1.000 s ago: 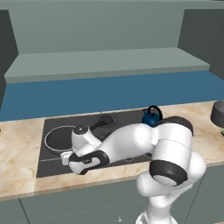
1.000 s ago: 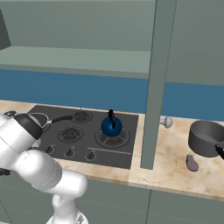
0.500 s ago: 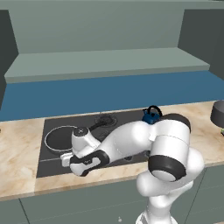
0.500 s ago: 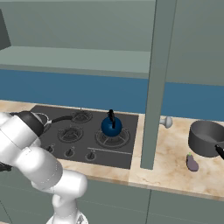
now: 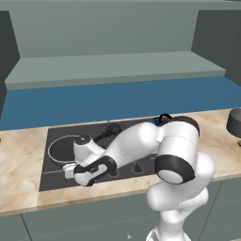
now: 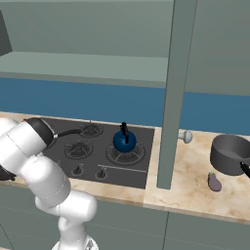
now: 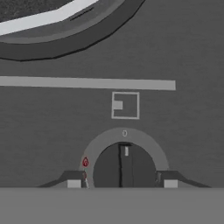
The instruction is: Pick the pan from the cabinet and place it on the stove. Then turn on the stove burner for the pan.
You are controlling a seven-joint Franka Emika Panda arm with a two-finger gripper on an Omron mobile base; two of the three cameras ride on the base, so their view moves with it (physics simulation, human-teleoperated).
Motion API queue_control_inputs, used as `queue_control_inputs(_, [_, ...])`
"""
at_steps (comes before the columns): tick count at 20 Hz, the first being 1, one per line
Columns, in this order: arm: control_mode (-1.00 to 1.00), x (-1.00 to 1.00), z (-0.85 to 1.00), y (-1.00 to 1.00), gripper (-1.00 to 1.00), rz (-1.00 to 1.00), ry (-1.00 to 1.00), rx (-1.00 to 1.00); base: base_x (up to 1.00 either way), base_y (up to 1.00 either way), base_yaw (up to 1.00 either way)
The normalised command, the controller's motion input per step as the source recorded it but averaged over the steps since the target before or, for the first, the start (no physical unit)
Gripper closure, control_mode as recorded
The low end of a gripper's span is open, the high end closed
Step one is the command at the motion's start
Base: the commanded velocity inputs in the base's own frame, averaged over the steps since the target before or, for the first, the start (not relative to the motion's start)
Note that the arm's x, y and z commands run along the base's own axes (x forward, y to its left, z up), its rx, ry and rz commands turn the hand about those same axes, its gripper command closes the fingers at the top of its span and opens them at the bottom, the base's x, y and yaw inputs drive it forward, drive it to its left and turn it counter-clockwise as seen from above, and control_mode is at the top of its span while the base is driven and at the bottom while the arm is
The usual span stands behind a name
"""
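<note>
Our pincer [image 7: 122, 183] stands open, one tip on each side of the leftmost knob [image 7: 124, 164], low at the stove [image 5: 56, 176] front. Just beyond it, the pan [image 5: 63, 148] already sits on the left burner. We judge we should close squarely on the knob, then twist smoothly without slipping.

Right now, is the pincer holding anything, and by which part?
Nothing is held. The pincer is open, one fingertip on each side of a stove knob, not closed on it. The pan sits on the stove.
</note>
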Motion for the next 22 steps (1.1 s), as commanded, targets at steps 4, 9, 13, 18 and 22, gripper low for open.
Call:
queue_control_inputs(4, [-1.00,0.21,-0.09,0.01,1.00,0.00,0.00,0.00,0.00,0.00,0.00])
queue_control_inputs(9, [-1.00,0.04,-0.11,0.00,1.00,0.00,0.00,0.00,0.00,0.00,0.00])
queue_control_inputs(13, [-1.00,0.00,0.00,-0.01,1.00,0.00,0.01,0.00,0.00,0.00,0.00])
queue_control_inputs(18, [-1.00,0.00,-0.04,0.00,1.00,0.12,-0.05,0.00,0.00,0.00,0.00])
queue_control_inputs(22, [-1.00,0.00,-0.10,0.00,1.00,0.19,-0.06,0.00,0.00,0.00,0.00])
